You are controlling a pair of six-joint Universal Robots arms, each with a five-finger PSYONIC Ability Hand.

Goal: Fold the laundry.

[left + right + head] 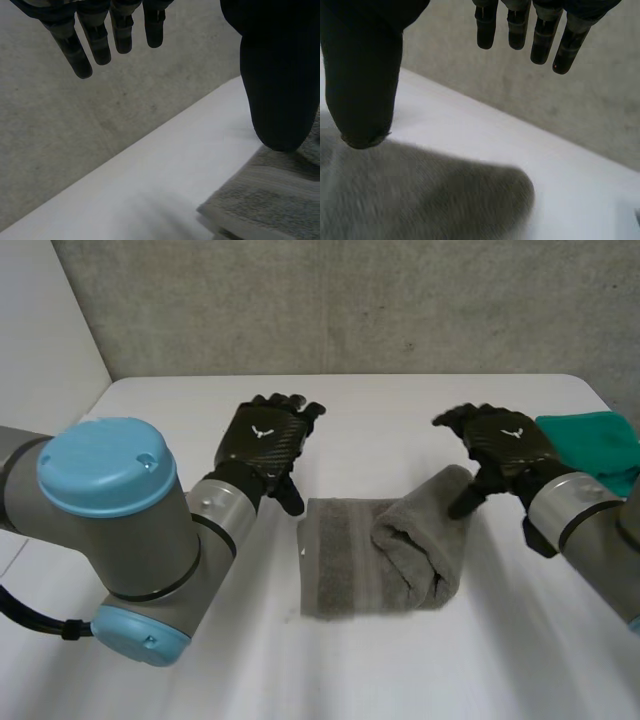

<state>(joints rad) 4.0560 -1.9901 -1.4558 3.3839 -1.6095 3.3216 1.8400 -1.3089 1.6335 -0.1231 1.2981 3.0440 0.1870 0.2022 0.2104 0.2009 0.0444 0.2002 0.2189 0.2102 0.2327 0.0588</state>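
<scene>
A grey towel (385, 552) lies partly folded in the middle of the white table (400, 410), its right part bunched into a thick roll. My left hand (262, 445) hovers just off the towel's left far corner, fingers (100, 42) straight and spread, thumb (277, 75) above the towel's edge (270, 200). My right hand (505, 445) is over the towel's right far end, open, with its thumb (365, 85) pointing down close to the bunched cloth (420, 195). Neither hand holds the towel.
A green cloth (600, 445) lies at the table's right edge, behind my right forearm. A grey wall (330, 300) stands behind the table's far edge. The left arm's large joint (110, 530) fills the near left.
</scene>
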